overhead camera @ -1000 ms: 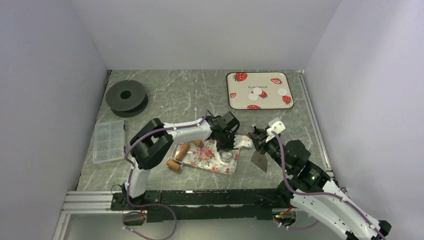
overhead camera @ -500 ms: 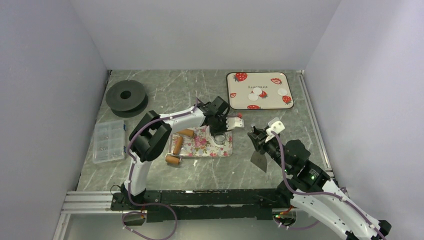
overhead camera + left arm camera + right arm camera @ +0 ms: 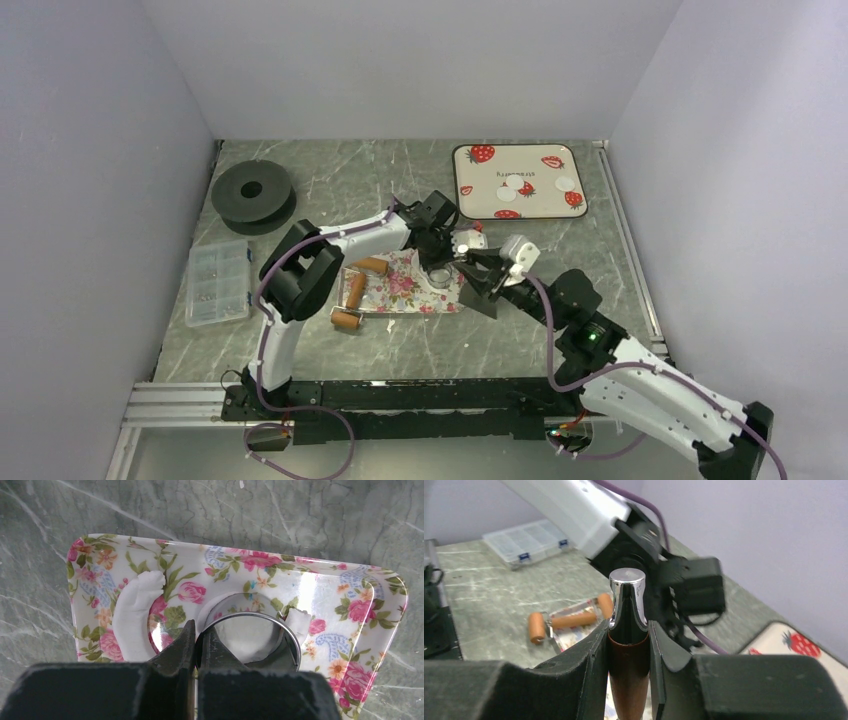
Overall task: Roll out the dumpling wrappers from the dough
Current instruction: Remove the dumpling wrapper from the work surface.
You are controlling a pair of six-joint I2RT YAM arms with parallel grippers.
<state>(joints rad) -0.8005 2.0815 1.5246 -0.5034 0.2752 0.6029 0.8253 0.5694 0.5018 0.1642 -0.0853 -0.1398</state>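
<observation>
Three dumpling wrappers (image 3: 514, 184) lie on the strawberry tray (image 3: 478, 206) at the back right. A floral tray (image 3: 395, 298) holds white dough (image 3: 132, 620), torn into a curved strip. My left gripper (image 3: 441, 256) (image 3: 200, 634) is shut on the wall of the metal ring cutter (image 3: 438, 277) (image 3: 250, 614), which stands on the floral tray around a round piece of dough (image 3: 250, 641). My right gripper (image 3: 487, 270) (image 3: 628, 630) is shut on the brown handle of a scraper (image 3: 629, 670). The scraper's dark blade (image 3: 482, 297) hangs at the floral tray's right edge, close to the left gripper.
A wooden rolling pin (image 3: 355, 291) (image 3: 569, 620) lies across the floral tray's left end. A black spool (image 3: 252, 195) and a clear parts box (image 3: 218, 282) sit at the left. A metal rail (image 3: 400, 393) runs along the near edge.
The right arm has swung left with the scraper, up to the floral tray's right edge. Earlier the left gripper, ring cutter and floral tray shifted back and left; since then they have stayed put.
</observation>
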